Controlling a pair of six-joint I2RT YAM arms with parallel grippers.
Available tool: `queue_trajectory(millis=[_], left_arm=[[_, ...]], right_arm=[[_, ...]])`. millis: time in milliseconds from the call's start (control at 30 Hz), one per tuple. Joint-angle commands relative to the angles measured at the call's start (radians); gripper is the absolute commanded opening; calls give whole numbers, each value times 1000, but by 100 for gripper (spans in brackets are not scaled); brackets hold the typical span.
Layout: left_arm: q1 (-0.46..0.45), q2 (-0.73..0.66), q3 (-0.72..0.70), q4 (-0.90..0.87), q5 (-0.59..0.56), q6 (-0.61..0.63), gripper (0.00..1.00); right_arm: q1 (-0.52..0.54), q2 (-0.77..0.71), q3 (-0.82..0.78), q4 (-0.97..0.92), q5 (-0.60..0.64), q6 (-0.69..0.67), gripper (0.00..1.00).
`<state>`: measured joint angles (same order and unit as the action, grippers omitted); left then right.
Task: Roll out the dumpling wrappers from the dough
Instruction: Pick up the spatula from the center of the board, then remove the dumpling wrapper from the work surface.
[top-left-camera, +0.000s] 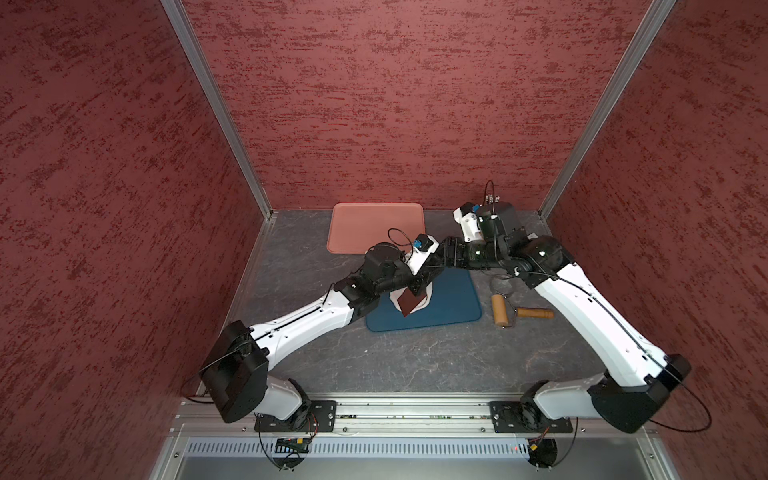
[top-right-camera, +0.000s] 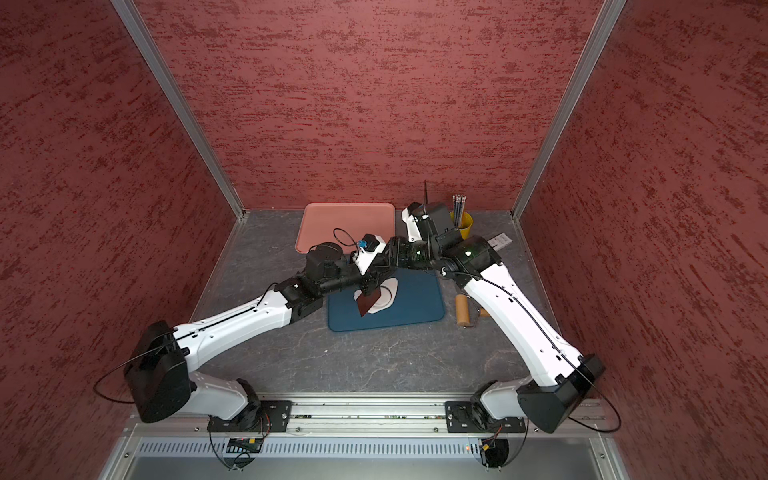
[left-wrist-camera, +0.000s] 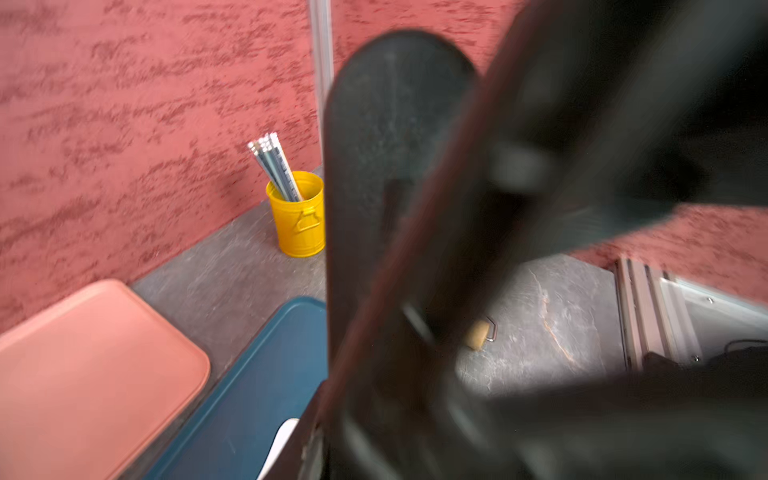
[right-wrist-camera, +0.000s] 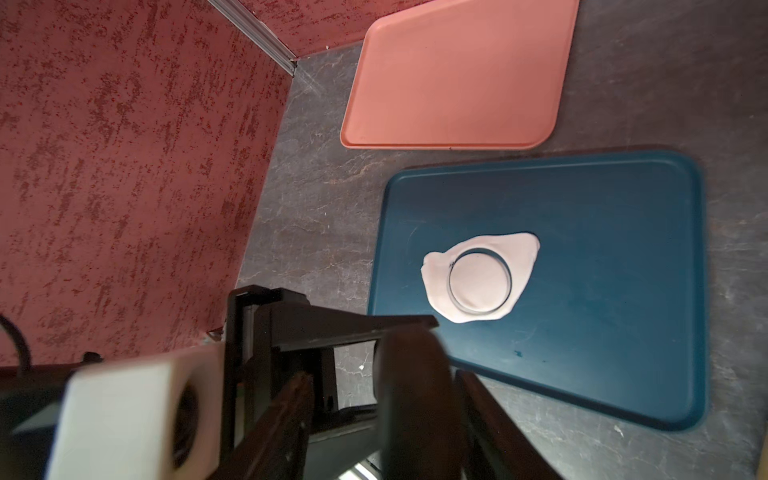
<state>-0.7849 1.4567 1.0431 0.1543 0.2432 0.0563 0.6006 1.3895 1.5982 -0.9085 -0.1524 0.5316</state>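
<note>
White dough (top-left-camera: 429, 298) lies flat on the left half of the blue tray (top-left-camera: 457, 309), mid-table. In both top views the left gripper (top-left-camera: 415, 287) hangs right above the dough, pinching a dark red scraper (top-left-camera: 410, 306) by its top, with the blade hanging down over the dough's near-left part. The right gripper (top-left-camera: 436, 266) sits just far-right of the left one, over the tray's far edge. The rolling pin (top-left-camera: 500, 311) lies right of the tray, apart from both arms. Left wrist view is blurred: the scraper runs between the dark fingers (left-wrist-camera: 395, 166), so it is clamped, and the yellow cup (left-wrist-camera: 299, 216) stands in the far right corner. Right wrist view: the dumpling wrapper (right-wrist-camera: 480, 282) is a round disc cut inside the dough, with a ring groove and scrap all round it. The right fingers look parted with table showing between them, gripping nothing. The left arm is clearly nearer. The wrapper lies below the blade and just to its right, so the blade's long edge likely needs to go under it from the near-left. The thin disc could tear.
</note>
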Motion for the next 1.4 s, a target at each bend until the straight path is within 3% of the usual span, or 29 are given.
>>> queue_trajectory(millis=[0,200,300,400,533,600,633,667,700,833,900,1100,1367], left_arm=[[-17,15,38,57,-41,-80,0],[-23,24,47,68,-13,-114,0],[-22,19,32,102,32,-114,0],[-23,26,39,104,36,-121,0],[-16,22,32,108,-7,-129,0],[-10,23,38,109,-8,-136,0],[-9,24,41,106,-13,-141,8],[-7,20,43,97,-12,-143,30],[-3,8,44,82,-10,-154,44],[19,-95,-8,-14,-38,-221,66],[43,-163,-66,-95,-108,-301,70],[221,-260,-214,-458,-248,-589,64],[283,-198,-284,-591,-265,-651,51]], right_arm=[[26,15,-42,95,152,13,56],[44,49,-84,141,219,-4,50],[44,39,-134,225,176,-21,49],[44,40,-168,319,73,-16,34],[44,46,-162,284,97,-4,5],[44,42,-162,281,110,-11,0],[43,40,-161,278,128,-15,0],[44,39,-155,272,156,-28,0],[44,40,-146,250,207,-47,0],[44,35,-153,204,494,-182,0],[46,16,-211,287,468,-297,0],[56,-10,-367,561,243,-386,0],[56,36,-425,692,129,-402,0]])
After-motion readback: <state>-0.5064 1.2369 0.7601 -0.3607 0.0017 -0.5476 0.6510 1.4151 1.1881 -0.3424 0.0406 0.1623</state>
